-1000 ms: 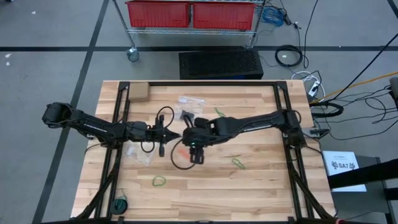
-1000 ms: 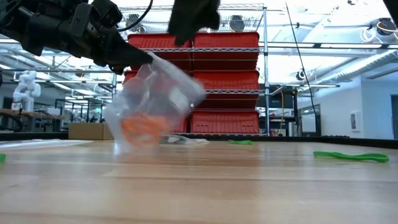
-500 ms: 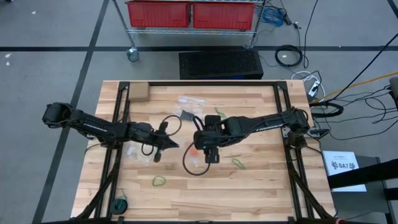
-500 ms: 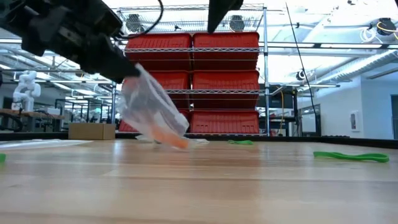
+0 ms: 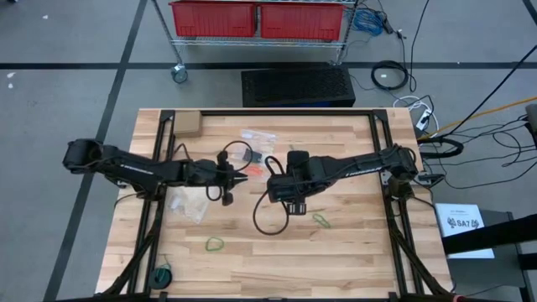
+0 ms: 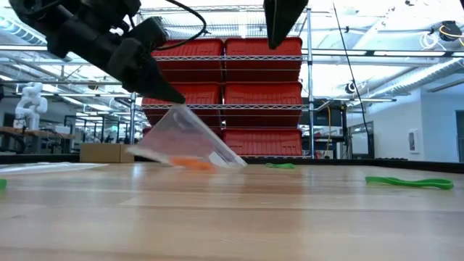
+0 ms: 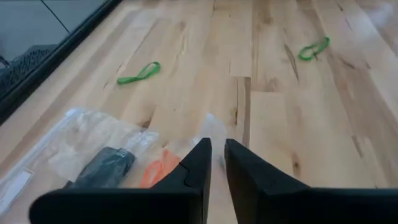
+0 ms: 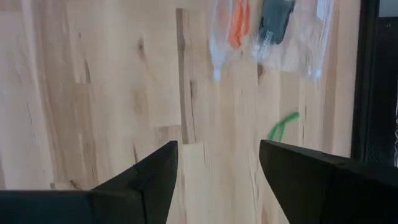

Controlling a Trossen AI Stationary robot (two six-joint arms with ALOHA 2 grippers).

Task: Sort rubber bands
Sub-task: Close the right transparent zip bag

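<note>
Crinkled clear bag (image 6: 190,141) — left end effector (image 7: 217,163) nearly together at its corner, right end effector (image 8: 217,163) apart.

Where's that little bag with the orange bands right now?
Mid-table in the overhead view, the bag rests on the wood just ahead of the left claw.

Bright even overhead light, soft faint shadows on the wooden table (image 5: 352,243), glaring ceiling lamps in the low view, no clear motion blur in the right wrist view
</note>
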